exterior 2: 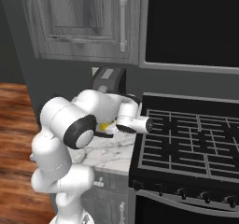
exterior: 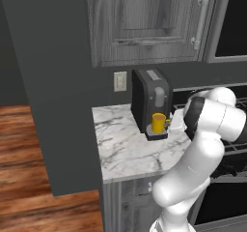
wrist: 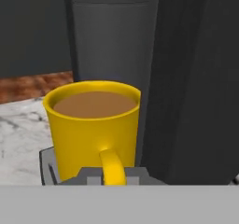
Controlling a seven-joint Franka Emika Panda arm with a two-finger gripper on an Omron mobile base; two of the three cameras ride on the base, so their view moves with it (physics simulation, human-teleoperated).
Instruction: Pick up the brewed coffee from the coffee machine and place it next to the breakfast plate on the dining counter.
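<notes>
The brewed coffee (wrist: 95, 125), a small yellow mug of brown liquid, stands on the round drip tray (wrist: 46, 162) under the spout of the coffee machine (exterior: 152, 98). Its handle points straight at the hand camera. My gripper (wrist: 113, 175) is at that handle, with a grey fingertip (wrist: 88, 175) pressed close on each side, so it looks shut on the handle. In the left base view the mug (exterior: 158, 123) shows at the machine's front, with my hand just right of it. In the right base view my arm hides most of the mug (exterior 2: 105, 124) and of the machine (exterior 2: 109, 80).
The machine stands on a small marble top (exterior: 125, 149) over grey cabinets. A black stove (exterior 2: 186, 143) adjoins it on the right, and a wall cabinet (exterior: 144, 23) hangs overhead. A tall dark panel (exterior: 48, 105) closes the left side, beside wood floor (exterior: 19, 153).
</notes>
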